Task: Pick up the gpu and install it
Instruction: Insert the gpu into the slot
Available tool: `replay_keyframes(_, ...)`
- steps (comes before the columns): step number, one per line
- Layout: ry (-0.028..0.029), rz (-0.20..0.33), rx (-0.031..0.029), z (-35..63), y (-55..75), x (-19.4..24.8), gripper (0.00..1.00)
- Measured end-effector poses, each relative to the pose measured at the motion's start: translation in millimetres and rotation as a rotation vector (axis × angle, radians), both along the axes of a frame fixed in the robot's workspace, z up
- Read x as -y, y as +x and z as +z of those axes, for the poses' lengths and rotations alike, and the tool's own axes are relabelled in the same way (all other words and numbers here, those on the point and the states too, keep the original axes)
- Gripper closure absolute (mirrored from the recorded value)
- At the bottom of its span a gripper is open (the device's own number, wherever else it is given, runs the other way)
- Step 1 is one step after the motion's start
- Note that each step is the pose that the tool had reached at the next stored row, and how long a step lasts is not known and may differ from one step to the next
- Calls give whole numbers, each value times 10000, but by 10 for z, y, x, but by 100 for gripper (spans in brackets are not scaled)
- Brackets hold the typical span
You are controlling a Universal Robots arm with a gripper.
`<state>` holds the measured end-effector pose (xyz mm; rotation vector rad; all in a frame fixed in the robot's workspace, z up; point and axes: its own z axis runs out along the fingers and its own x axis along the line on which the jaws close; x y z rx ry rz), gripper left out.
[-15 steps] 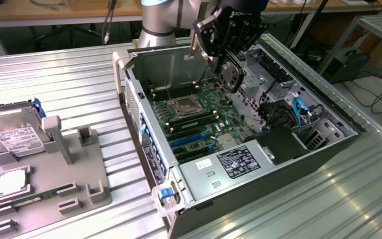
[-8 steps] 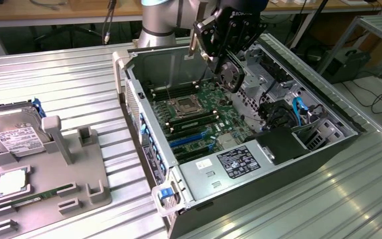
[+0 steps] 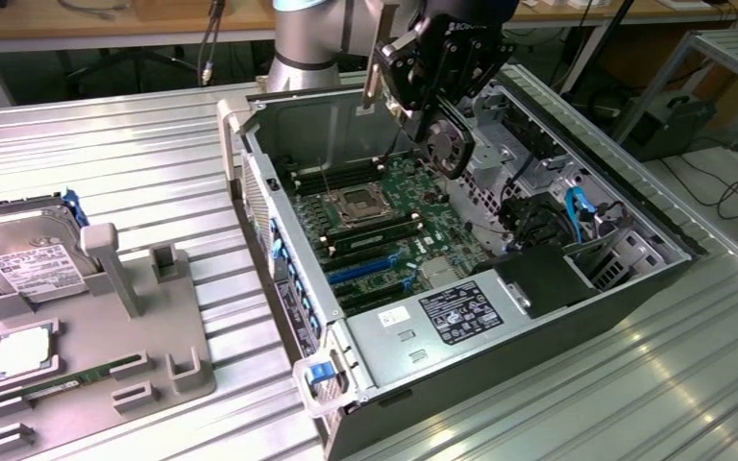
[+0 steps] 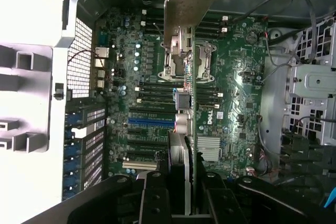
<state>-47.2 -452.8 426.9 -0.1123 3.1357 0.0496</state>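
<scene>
Tool point(image 3: 436, 96) hangs over the open computer case point(image 3: 498, 384), clenched on the gpu point(image 3: 448, 144). In the wrist view we see the black fingers point(image 4: 152, 198) pinching the card's upper edge between them. Gpu is therefore in the air, clear of the bench point(image 3: 112, 144), with its silver bracket point(image 3: 372, 72) at the end away from the fingers. We see no contact between the card and the motherboard point(image 3: 388, 216), which lies below the tool.

Key relation: the blue expansion slots point(image 3: 362, 274) sit below the tool and off to one side of the card, toward the perforated rear wall point(image 4: 81, 51). From the wrist the card shows edge-on, and its long axis runs crosswise to the slots' length. We judge the card lifted but not seated.
</scene>
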Motion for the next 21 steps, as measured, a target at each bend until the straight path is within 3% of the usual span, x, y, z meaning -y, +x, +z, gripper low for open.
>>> replay_keyframes(21,1,830,0,0,0,0,72)
